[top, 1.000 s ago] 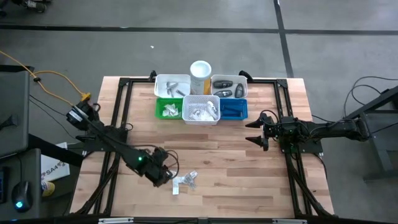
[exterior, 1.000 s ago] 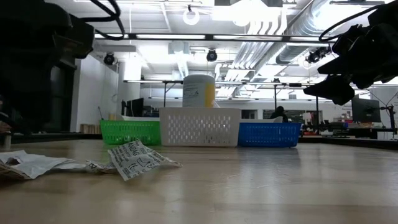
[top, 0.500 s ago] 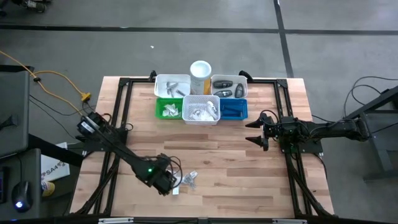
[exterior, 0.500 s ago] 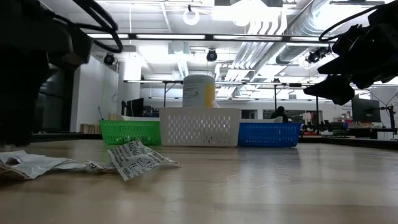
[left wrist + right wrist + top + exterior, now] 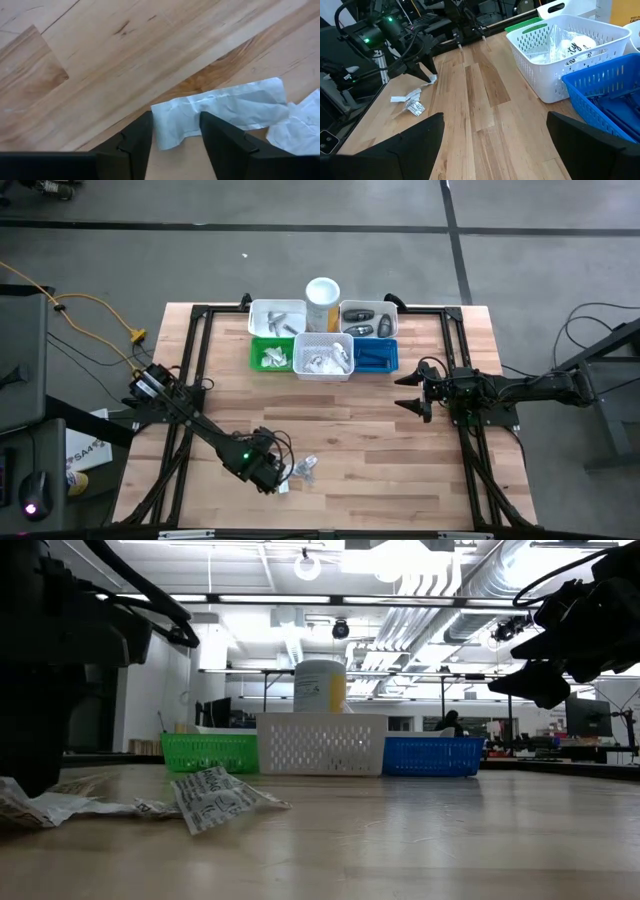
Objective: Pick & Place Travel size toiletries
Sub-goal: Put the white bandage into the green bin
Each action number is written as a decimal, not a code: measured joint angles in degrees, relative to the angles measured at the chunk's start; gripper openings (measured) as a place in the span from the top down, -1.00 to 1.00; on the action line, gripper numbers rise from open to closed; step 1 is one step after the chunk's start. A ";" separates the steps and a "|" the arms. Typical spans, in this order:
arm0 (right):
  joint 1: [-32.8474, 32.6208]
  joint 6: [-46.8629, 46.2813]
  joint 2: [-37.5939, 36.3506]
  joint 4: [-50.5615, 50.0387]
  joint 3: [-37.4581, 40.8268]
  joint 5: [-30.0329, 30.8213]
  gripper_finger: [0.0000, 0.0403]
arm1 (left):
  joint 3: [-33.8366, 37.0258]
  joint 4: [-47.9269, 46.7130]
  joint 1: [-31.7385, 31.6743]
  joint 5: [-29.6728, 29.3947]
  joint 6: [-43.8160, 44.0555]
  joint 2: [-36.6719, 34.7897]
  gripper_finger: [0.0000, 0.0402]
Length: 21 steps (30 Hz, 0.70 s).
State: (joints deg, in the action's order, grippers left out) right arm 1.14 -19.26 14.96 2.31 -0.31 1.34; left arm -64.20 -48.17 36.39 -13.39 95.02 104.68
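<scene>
Three crinkly white packets (image 5: 300, 469) lie on the wood near the table's front edge. One plain white packet (image 5: 225, 107) has its end between the two fingers of my left gripper (image 5: 175, 130), which points down over it with a gap between the fingers. A second packet (image 5: 300, 125) lies beside it. In the low view a printed packet (image 5: 225, 795) lies next to a plain one (image 5: 60, 808). My right gripper (image 5: 408, 392) hangs open above the table's right side, away from all packets. My left gripper comes from above, its fingers (image 5: 135, 140) standing on either side of the white packet's end (image 5: 172, 125), across its length. The packet lies flat on the table. I cannot tell whether the fingers touch it.
At the table's far middle stand a white bin (image 5: 323, 355), a green bin (image 5: 271, 353) and a blue bin (image 5: 375, 354), with two more white bins (image 5: 277, 317) and a tall white cylinder (image 5: 322, 298) behind. Bare wood lies between the bins and the packets.
My left gripper has come down and toward the table's near edge and right, onto the packets, tipping steeper. In the low view its dark bulk has sunk to the table at the left, over the plain packet's end.
</scene>
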 joint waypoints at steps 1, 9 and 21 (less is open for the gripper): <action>0.01 0.01 -0.02 0.00 -0.01 0.02 -0.72 | 0.00 0.13 0.01 0.01 0.03 0.02 0.21; 0.00 0.01 -0.02 0.00 0.01 0.00 -0.72 | 0.07 -0.13 -0.01 -0.28 -1.70 0.14 0.74; -0.01 -0.01 0.00 0.00 0.01 0.00 -0.72 | -4.37 -9.66 -0.01 -10.93 -6.29 -2.22 0.98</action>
State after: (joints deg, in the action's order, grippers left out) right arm 1.13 -19.27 14.96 2.31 -0.30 1.34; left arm -68.58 -57.83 36.38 -24.32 88.73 102.46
